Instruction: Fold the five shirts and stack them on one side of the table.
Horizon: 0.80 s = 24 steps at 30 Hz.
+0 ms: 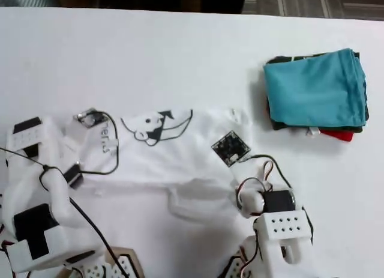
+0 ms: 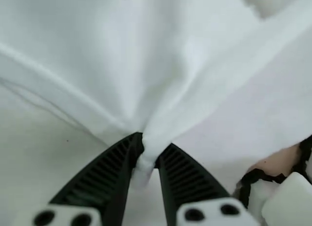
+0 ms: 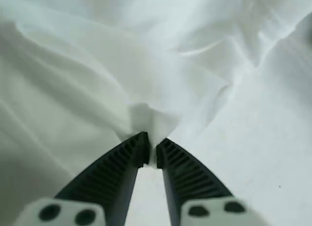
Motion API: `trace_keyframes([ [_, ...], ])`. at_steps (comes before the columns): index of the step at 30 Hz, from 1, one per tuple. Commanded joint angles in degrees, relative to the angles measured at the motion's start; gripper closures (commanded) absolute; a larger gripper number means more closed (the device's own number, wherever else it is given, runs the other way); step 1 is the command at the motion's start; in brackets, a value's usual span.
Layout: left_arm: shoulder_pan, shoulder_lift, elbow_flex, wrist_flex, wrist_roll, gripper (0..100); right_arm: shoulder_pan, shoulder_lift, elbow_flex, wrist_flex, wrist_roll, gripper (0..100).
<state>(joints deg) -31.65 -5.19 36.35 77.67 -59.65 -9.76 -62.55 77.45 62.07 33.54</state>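
Left fingers (image 2: 112, 172), right fingers (image 3: 117, 167) pinch the white shirt (image 1: 174, 155) — stretched between them.

The white table (image 1: 180, 56) carries a white shirt (image 1: 180, 161) with a black drawing, spread out flat, and, well apart from that shirt beyond its right end, a stack of folded shirts (image 1: 315, 89) with a teal one on top.

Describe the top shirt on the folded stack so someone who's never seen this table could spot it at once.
On the white table, look to the right side, toward the far edge, for the folded stack. Its top shirt is teal, a rough square; those beneath show only dark and red edges, and the spread-out shirt nearby is white.
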Motion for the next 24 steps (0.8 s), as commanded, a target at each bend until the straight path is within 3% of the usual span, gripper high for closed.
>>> trace_keyframes([
  [1, 0.2, -2.6, -0.7, 0.7, -0.5, 84, 0.2, -1.8, -0.3, -0.4, 0.2, 85.6],
  [5, -0.4, -2.6, -3.7, 1.9, -0.4, 77, 0.2, -1.8, -0.6, -0.6, 0.2, 78.1],
  [11, -2.3, -2.3, -20.9, 10.5, -0.3, 81, 0.2, -1.8, -5.4, 1.3, -0.1, 77.9],
  [14, -0.7, -2.2, -25.7, 11.5, 4.0, 89, 0.3, -1.8, -12.1, 3.1, -0.3, 78.0],
  [16, 1.7, -2.1, -25.9, 11.3, 6.8, 99, 0.5, -1.5, -16.6, 3.2, -0.3, 83.5],
  [18, 4.0, -2.1, -25.0, 9.8, 8.8, 97, 0.2, -1.3, -20.0, 2.3, -0.4, 99.1],
  [20, 6.0, -2.1, -24.0, 6.8, 12.4, 97, 0.2, -1.3, -21.7, 0.8, -0.4, 95.4],
  [24, 9.1, -1.0, -21.1, 0.3, 19.4, 97, 0.3, -1.2, -22.9, -3.4, -0.4, 97.7],
])
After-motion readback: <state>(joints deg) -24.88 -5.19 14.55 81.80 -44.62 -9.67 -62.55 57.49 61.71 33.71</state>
